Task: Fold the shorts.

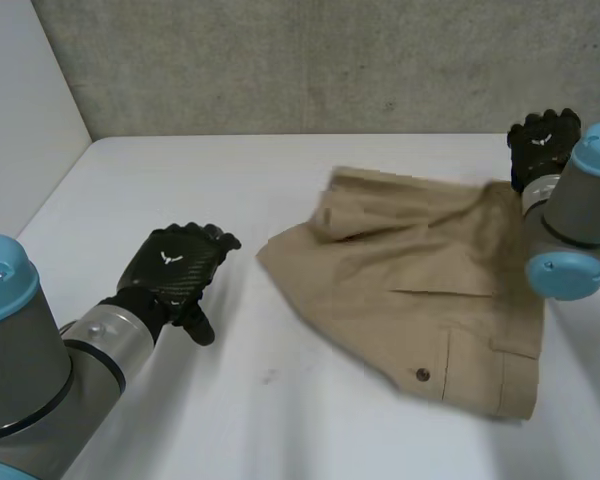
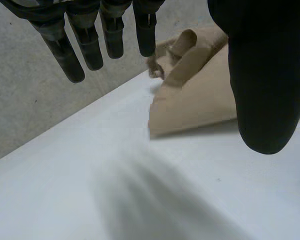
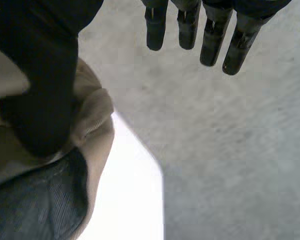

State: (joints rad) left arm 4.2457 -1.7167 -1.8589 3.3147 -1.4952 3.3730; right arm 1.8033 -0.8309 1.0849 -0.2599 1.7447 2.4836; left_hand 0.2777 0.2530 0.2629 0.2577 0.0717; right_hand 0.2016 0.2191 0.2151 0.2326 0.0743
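Tan shorts [image 1: 420,290] lie folded on the white table [image 1: 230,190], right of the middle, with a button near their front edge. My left hand [image 1: 170,265] hovers over bare table to their left, fingers straight and spread, holding nothing. In the left wrist view the shorts [image 2: 200,95] lie just past the fingertips [image 2: 90,47] of the left hand. My right hand [image 1: 542,140] is at the shorts' far right corner, partly behind its own arm. In the right wrist view its thumb [image 3: 40,75] hovers over a bunched edge of the shorts [image 3: 97,112], and the fingers [image 3: 210,35] stand straight, away from the cloth.
A grey concrete wall [image 1: 330,60] runs along the table's far edge. A white side panel [image 1: 20,100] closes off the left. Bare table lies to the left of the shorts and in front of them.
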